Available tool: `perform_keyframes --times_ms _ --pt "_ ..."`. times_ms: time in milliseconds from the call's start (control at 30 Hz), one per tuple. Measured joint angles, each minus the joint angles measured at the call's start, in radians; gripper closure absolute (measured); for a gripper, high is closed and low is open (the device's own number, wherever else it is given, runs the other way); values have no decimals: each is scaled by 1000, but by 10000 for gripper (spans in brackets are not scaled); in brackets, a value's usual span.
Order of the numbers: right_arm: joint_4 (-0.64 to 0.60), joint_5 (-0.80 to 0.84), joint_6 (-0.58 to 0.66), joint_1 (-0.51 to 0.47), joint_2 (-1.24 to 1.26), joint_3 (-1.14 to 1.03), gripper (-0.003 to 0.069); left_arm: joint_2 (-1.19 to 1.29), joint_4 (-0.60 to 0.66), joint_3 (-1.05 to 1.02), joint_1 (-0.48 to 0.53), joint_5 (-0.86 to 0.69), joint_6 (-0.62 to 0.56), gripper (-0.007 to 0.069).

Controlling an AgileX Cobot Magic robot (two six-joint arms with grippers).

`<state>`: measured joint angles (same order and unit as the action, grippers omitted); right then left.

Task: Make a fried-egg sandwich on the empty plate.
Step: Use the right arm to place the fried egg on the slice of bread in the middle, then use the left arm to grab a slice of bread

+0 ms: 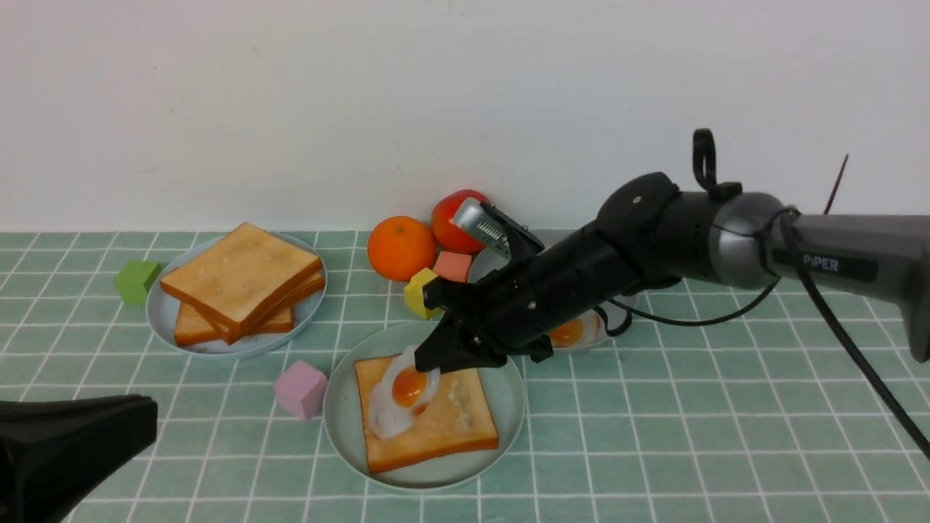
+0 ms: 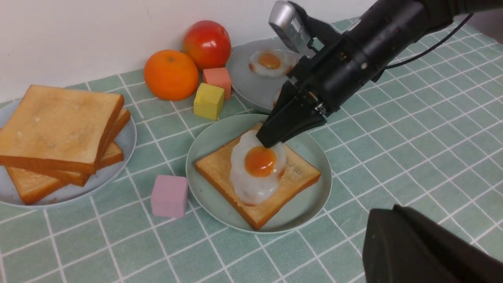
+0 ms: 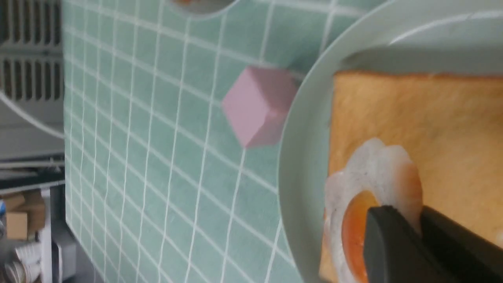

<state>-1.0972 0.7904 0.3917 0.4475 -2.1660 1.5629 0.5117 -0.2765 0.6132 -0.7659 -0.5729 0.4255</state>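
Egg (image 2: 255, 173): lay on toast (image 2: 296, 177) on plate (image 2: 214, 137), far edge pinched by right gripper (image 2: 270, 140) (left gripper (image 1: 142, 420) pressed together, raised, well apart).

We see a green cube (image 1: 136, 280), a pink cube (image 1: 301, 388), a yellow cube (image 1: 420, 292) and a salmon cube (image 1: 452, 266) by an orange (image 1: 400, 247) and a tomato (image 1: 454, 218), and toast (image 1: 240, 280) stacked on a grey plate (image 1: 161, 309).

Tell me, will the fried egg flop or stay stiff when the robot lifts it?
Probably floppy: the fried egg bends up where the right gripper pinches its edge, while the rest lies on the toast. It looks thin and glossy, so likely light and perhaps slippery.
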Motion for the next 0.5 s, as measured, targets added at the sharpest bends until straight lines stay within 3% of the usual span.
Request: perform_keyframes --times_ms 133,300,400,500 --pt "12 -15 -1 -1 0 0 569 0 0 0 0 0 0 637" --pt "75 -52 -1 -11 0 0 389 0 0 0 0 0 0 633" --pt "121 -32 -1 -39 3 0 237 0 1 0 0 -9 0 629" --pt "210 34 -13 -79 49 0 189 19 4 0 0 -30 21 628"
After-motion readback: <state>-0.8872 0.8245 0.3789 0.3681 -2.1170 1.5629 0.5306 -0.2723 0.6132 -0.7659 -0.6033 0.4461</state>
